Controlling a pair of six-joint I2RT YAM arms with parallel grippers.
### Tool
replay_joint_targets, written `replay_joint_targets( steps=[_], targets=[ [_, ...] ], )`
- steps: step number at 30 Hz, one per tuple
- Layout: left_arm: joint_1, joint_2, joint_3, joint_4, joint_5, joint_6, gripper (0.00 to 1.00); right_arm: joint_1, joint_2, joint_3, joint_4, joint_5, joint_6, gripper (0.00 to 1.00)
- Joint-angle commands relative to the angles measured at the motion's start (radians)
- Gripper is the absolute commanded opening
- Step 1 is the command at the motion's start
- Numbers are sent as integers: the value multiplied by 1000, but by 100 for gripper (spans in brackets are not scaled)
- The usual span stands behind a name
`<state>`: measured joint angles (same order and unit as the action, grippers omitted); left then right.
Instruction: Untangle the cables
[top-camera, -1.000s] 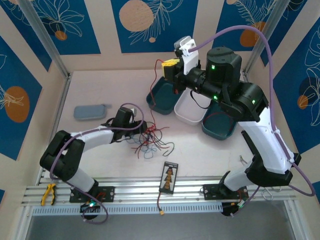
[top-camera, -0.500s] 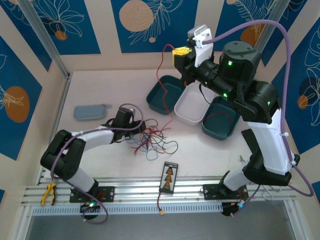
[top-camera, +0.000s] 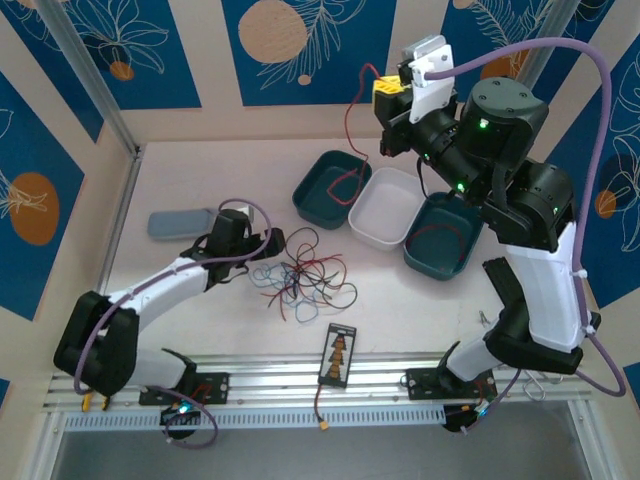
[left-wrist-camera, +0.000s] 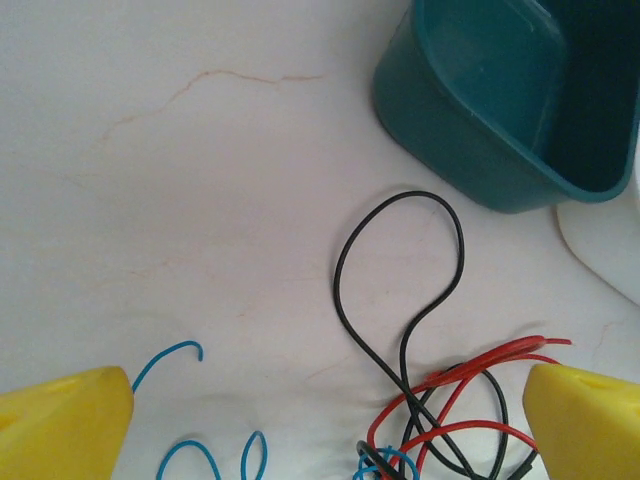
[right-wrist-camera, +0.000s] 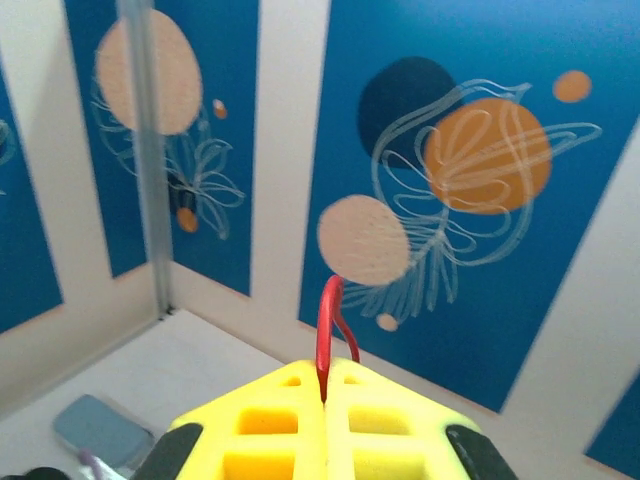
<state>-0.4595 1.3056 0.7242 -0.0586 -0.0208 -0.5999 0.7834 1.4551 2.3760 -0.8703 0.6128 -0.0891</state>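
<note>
- Top view — the cables (top-camera: 305, 278) lie in a loose bunch on the table (top-camera: 200, 170), just right of the left gripper (top-camera: 240, 245). The right gripper (top-camera: 392, 98), raised high, dangles a red cable (top-camera: 348, 130) down to the teal tray (top-camera: 302, 203).
- Left wrist — jaws spread wide, gripping nothing; black and red loops lie between the fingers.
- Right wrist — jaws pinched together on the red cable.

The cables (top-camera: 305, 275) are lying in a loose red, blue and black tangle on the table (top-camera: 200, 170); one red wire (top-camera: 348, 125) is hanging from the right gripper (top-camera: 388, 97), trailing into a teal tray (top-camera: 305, 208).
</note>
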Motion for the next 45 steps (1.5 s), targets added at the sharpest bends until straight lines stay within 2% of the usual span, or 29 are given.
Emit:
replay_joint_targets(
  steps=[1,8,14,19,28,36,45],
  targets=[
    [10,-57,18,-90,-44,42,100,-93,-54,-87,23,69,17,0],
    [15,-161,28,-166,-91,87,100,-421,-142,-261,25,-76,138,0],
    [19,-213,3,-171,-102,89,100,-632,-201,-420,78,-199,186,0],
    [22,-213,0,-176,-93,88,100,-764,-227,-560,137,-317,224,0],
    [24,-209,-7,-168,-84,74,100,-864,-257,-774,237,-443,276,0],
    [25,-203,-11,-168,-75,71,100,-871,-320,-939,245,-438,329,0],
    [29,-174,4,-181,-68,69,100,-891,-356,-1036,152,-415,385,0]
  ],
)
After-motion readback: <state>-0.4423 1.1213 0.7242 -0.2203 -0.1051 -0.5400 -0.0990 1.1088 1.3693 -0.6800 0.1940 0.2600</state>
